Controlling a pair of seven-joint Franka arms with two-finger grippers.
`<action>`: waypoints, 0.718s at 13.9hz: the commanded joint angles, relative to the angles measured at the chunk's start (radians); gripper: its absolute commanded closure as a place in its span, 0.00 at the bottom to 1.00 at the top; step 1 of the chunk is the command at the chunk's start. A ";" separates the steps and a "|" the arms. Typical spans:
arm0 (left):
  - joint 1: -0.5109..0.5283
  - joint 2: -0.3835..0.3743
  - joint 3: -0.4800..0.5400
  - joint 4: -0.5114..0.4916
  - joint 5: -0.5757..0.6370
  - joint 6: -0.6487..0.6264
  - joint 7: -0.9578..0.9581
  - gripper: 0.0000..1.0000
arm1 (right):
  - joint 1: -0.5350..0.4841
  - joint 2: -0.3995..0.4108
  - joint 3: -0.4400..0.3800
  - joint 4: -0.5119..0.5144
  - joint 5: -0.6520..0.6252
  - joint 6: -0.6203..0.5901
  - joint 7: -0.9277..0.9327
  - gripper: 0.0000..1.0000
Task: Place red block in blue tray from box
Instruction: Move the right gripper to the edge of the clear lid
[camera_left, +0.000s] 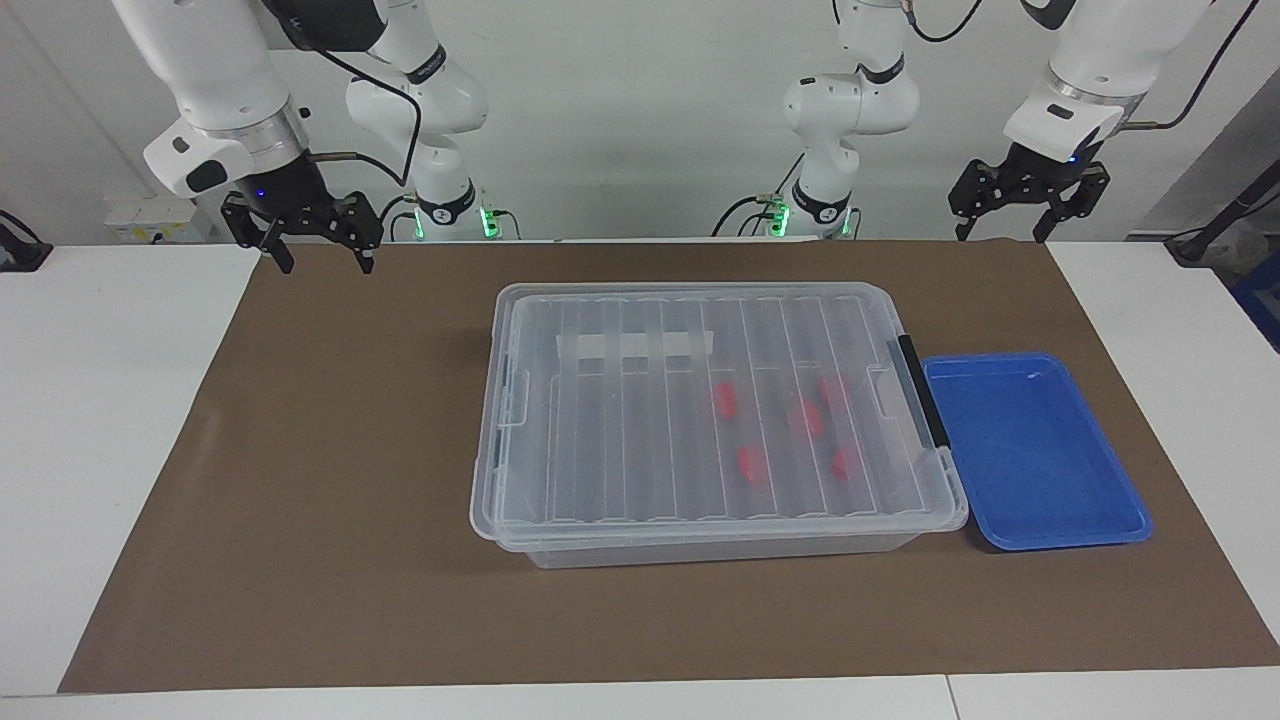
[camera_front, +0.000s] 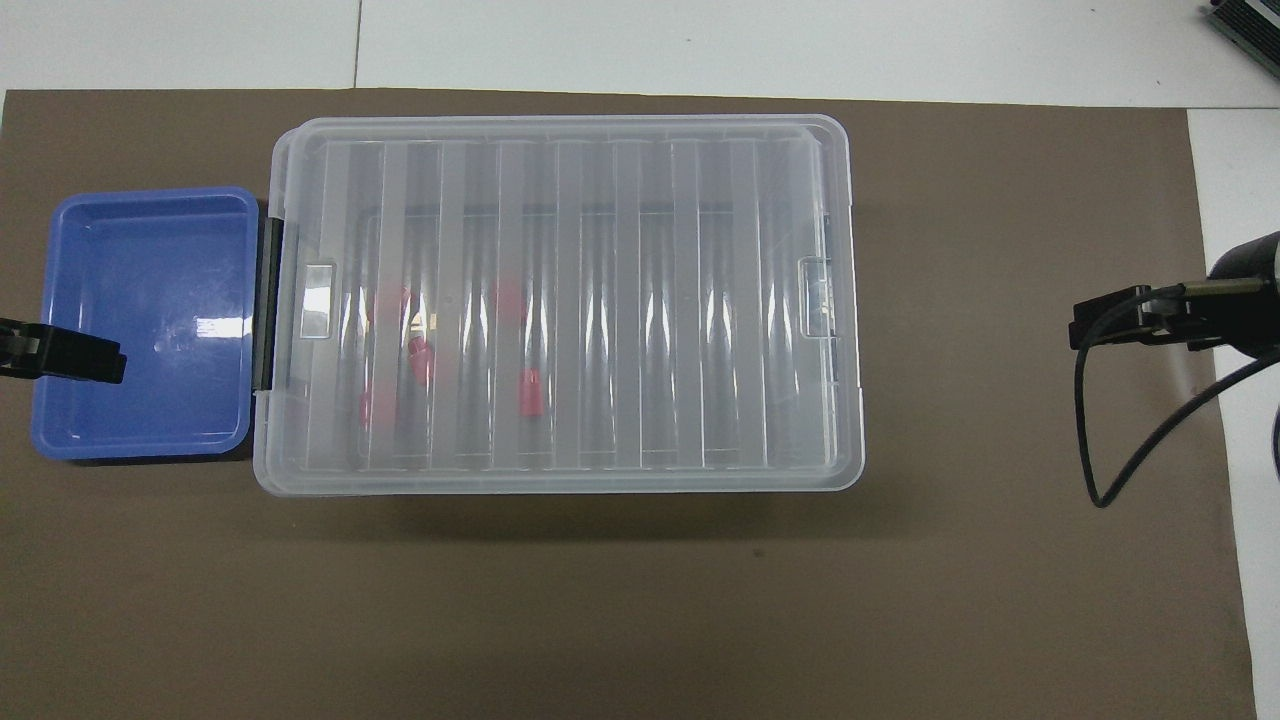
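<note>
while the lid (camera_left: 700, 400) is on the box (camera_left: 700, 545), the red blocks (camera_left: 725, 400) sit sealed inside, bunched toward the left arm's end, beside the black handle (camera_left: 920, 390). the blue tray (camera_left: 1080, 535) lies touching or just beside that end, with nothing in it. both arms wait: the left gripper (camera_left: 1003, 228) hangs released, grasping nothing, over the mat (camera_left: 300, 450) edge near the tray; the right gripper (camera_left: 318, 258) hangs released and bare over the mat's other end. likely risks: lifting the lid could drag the box into the tray and shove it; the ribbed lid blurs the blocks, so a pick aimed through it could miss; close-set blocks may be grabbed two at once.
</note>
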 joint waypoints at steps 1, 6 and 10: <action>0.001 -0.011 0.002 0.000 -0.010 -0.017 0.001 0.00 | -0.014 -0.048 0.009 -0.073 0.001 0.043 0.014 0.00; 0.002 -0.011 0.005 0.000 -0.010 -0.019 0.001 0.00 | 0.000 -0.050 0.019 -0.125 0.001 0.134 0.014 0.00; 0.001 -0.011 0.002 0.000 -0.010 -0.019 0.001 0.00 | 0.055 -0.039 0.021 -0.169 0.001 0.217 0.072 0.00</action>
